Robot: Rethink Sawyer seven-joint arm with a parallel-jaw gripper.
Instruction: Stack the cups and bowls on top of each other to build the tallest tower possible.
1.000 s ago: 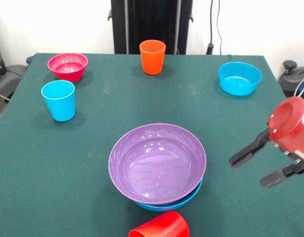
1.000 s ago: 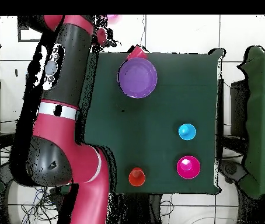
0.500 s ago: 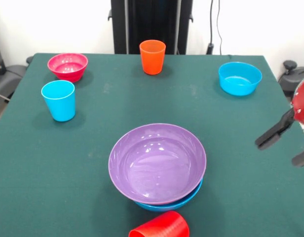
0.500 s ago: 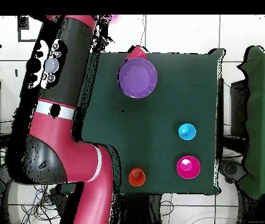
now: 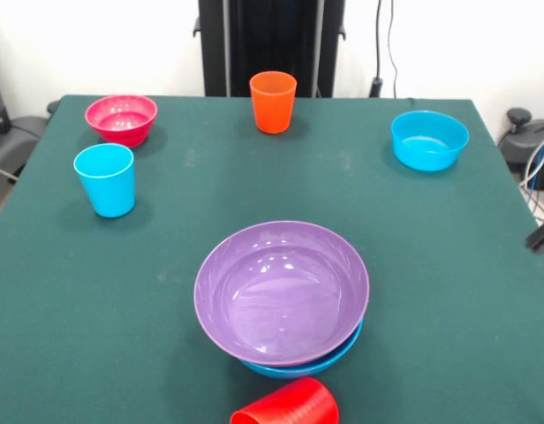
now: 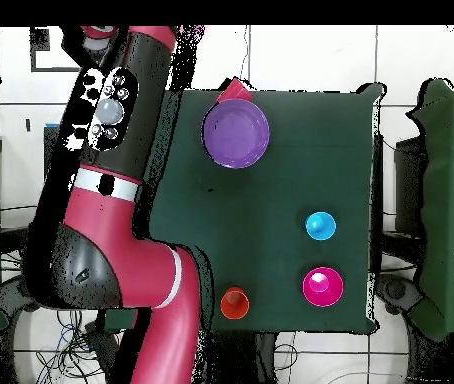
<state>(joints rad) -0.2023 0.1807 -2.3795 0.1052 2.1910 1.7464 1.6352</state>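
A dark green table (image 5: 449, 291) fills the view. Only a dark tip of the gripper (image 5: 542, 235) shows at the right edge; whether it is open or closed cannot be told. Near the front, a purple bowl (image 5: 282, 291) sits nested in a blue bowl (image 5: 329, 359), with a red cup (image 5: 287, 405) lying just before them. A light blue cup (image 5: 105, 179), orange cup (image 5: 273, 102), crimson bowl (image 5: 121, 118) and second blue bowl (image 5: 429, 140) stand well apart

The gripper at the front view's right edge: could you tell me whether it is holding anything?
It cannot be told: only a dark tip of the gripper shows at the edge.
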